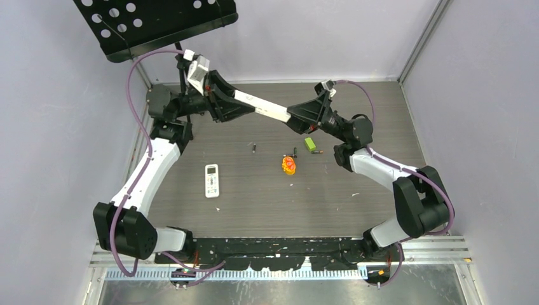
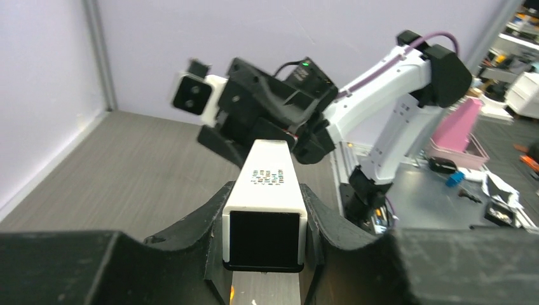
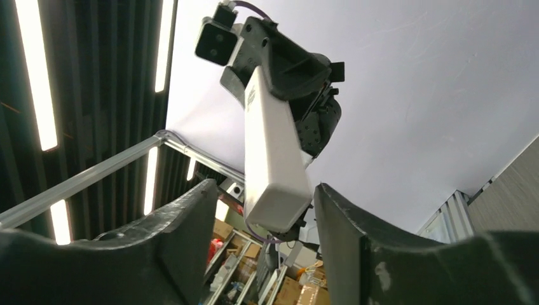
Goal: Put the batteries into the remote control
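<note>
Far end of the remote control (image 1: 260, 107) buried in the right gripper's black housing in the left wrist view; near end in full view between the left gripper's fingers. Printed marking on the white casing blurred, unreadable. Batteries (image 1: 254, 148) barely resolved from above: tiny dark slivers on the table (image 1: 254, 210), one alone near the middle, others close to the lime-green block (image 1: 309, 143) and the orange-yellow toy (image 1: 288, 165); exact count not determinable. Neither batteries nor tabletop objects visible from either wrist camera, except a sliver of the orange-yellow toy at the bottom of the left wrist view.

Left gripper (image 2: 264, 190): fingers (image 2: 210, 216) pressed flush against both long sides of the remote control, clamped on it, no gap seen. Right gripper (image 3: 266, 187): jaws spread wider than the remote's end, daylight showing on one side; contact on the other side unclear.

Remote control raised off the table, spanning between the two grippers toward the far edge. Second remote (image 1: 211, 180) flat on the table near the left arm, buttons up, apart from the batteries.
</note>
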Motion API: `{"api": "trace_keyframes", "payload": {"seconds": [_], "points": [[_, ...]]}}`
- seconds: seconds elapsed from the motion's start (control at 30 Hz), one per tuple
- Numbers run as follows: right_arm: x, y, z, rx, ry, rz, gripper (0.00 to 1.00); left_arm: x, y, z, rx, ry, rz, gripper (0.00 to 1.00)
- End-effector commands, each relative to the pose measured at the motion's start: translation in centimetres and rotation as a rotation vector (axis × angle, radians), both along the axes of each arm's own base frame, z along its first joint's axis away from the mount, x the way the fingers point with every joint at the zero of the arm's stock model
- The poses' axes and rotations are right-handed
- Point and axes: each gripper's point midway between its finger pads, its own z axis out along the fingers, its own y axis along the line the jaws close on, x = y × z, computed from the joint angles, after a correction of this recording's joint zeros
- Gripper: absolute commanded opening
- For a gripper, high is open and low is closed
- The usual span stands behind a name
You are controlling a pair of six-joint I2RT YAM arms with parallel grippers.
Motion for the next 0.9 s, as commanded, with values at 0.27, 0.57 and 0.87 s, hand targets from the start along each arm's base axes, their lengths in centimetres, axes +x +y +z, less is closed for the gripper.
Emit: {"api": "trace_keyframes", "payload": {"seconds": [0.27, 0.57, 0.87], "points": [[-2.3, 0.0, 3.5, 0.037, -0.204, 0.039, 0.82, 0.3, 1.0, 0.9, -0.031, -0.061, -0.014, 0.0], [-2.2, 3.0, 4.0, 0.029, -0.172, 0.113, 0.68, -0.1, 0.8, 0.8, -0.039, -0.06, -0.072, 0.0], [-1.2, 3.3, 2.0, 0.026, -0.094, 0.095, 0.33, -0.7, 1.0, 1.5, -0.052, -0.093, -0.062, 0.0]]}}
